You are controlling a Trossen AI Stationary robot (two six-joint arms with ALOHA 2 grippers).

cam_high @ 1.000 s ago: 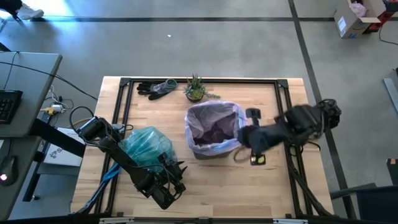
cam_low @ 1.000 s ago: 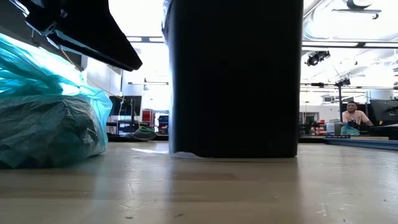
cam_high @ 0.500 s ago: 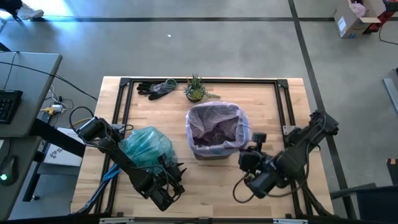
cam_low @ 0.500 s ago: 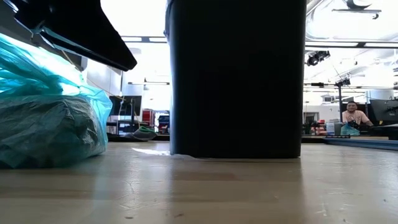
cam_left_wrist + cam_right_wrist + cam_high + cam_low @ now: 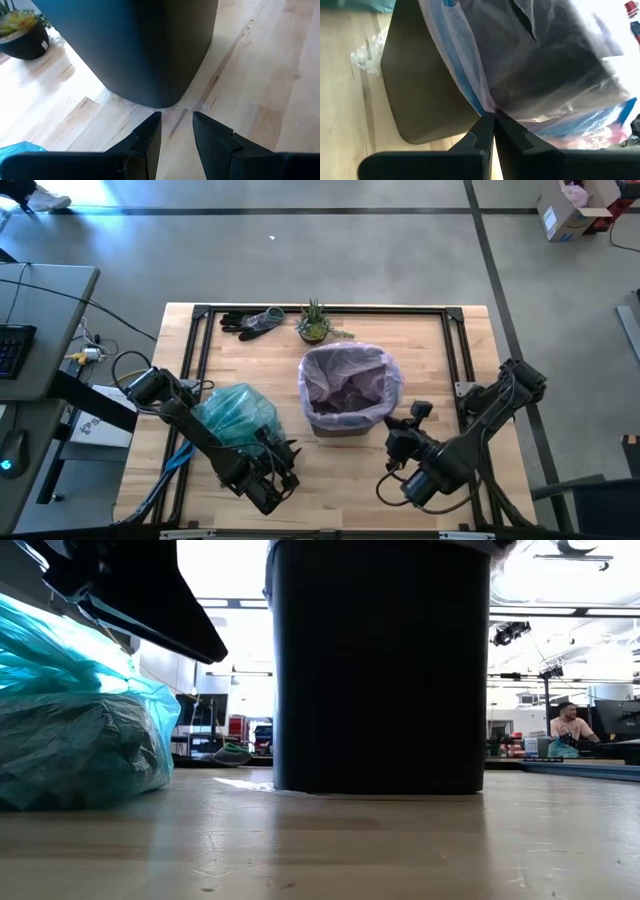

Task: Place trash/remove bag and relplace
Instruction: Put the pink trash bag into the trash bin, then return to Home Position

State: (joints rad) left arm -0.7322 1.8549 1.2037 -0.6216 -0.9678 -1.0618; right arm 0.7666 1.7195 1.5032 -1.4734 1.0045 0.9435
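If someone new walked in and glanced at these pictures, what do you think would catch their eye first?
Most likely the dark bin at the table's middle, lined with a pale pink bag draped over its rim. Next, the bulging teal bag lying beside it under the left arm, whose left gripper stands open and empty near the bin's foot. The right gripper is shut, close to the liner's overhang.

We see the left gripper (image 5: 283,477) low at the table's near edge, fingers (image 5: 150,137) parted and empty, and the right gripper (image 5: 397,442) closed, arm folded near-right.
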